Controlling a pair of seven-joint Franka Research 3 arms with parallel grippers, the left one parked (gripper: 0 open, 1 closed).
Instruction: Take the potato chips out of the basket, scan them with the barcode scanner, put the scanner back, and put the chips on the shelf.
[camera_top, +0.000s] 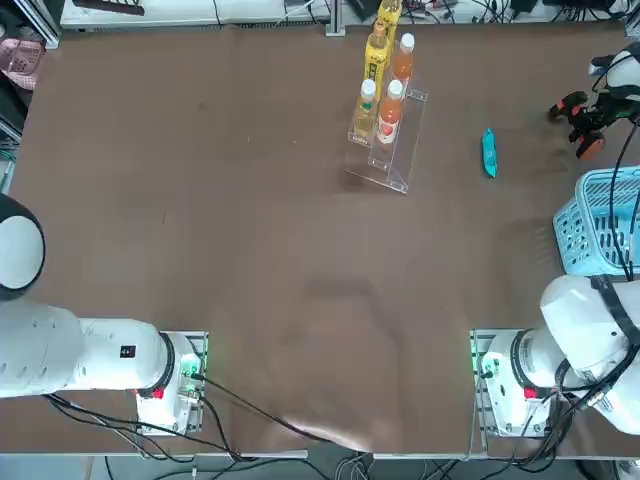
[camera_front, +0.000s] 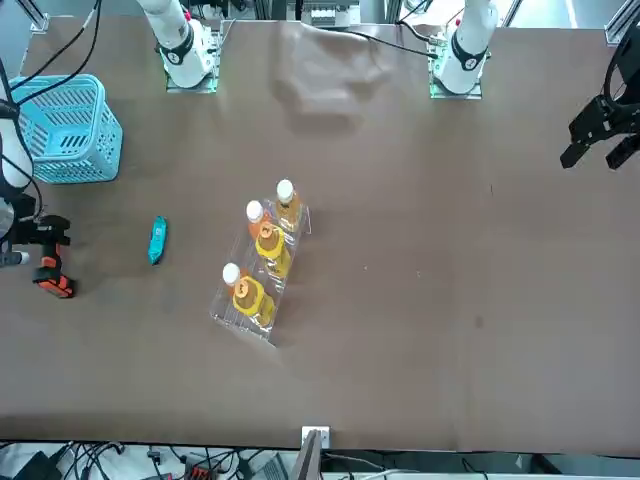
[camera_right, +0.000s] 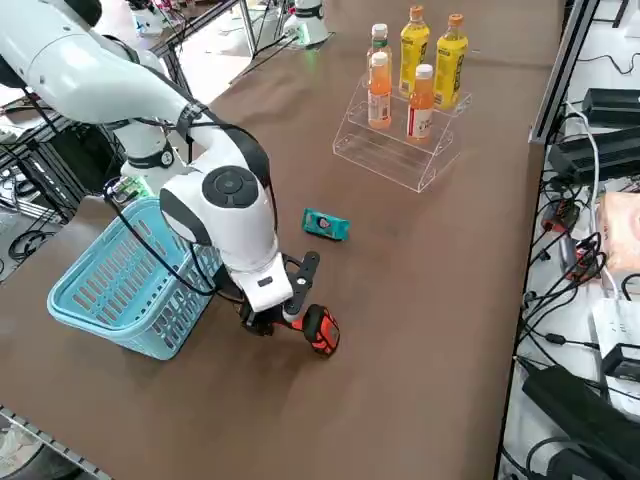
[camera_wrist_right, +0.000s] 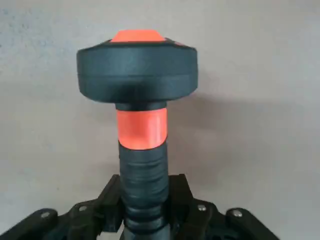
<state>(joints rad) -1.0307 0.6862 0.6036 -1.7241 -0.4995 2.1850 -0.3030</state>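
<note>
The slim teal-blue packet of potato chips (camera_top: 488, 153) lies flat on the brown desk (camera_top: 250, 260), outside the basket, in the open stretch between the clear acrylic stepped shelf (camera_top: 392, 152) and the scanner. In the top view its long axis runs roughly away from the robot's bases, with the near end tipped slightly away from the shelf; the right side view shows it (camera_right: 326, 224) as a short strip lying across the desk, apart from everything else. The small black pistol-shaped barcode scanner with orange-red parts (camera_right: 310, 329) is low over the desk near the far right edge, just beyond the light blue plastic lattice basket (camera_right: 120, 285); whether it touches the surface cannot be told. Its orange-tipped head points away from the white wrist, and in the wrist view the ribbed black handle (camera_wrist_right: 144, 185) runs straight out from the hand, through an orange band, to the broad black head. The right hand (camera_wrist_right: 145, 217) is clenched on that handle, a finger (camera_wrist_right: 112, 200) pressing on each side near the grip's base. In the front view the hand and scanner (camera_front: 45, 262) sit at the desk's edge, well apart from the packet (camera_front: 157, 240). The shelf carries orange and yellow drink bottles (camera_top: 390, 112) standing upright on its steps, well apart from the packet.
</note>
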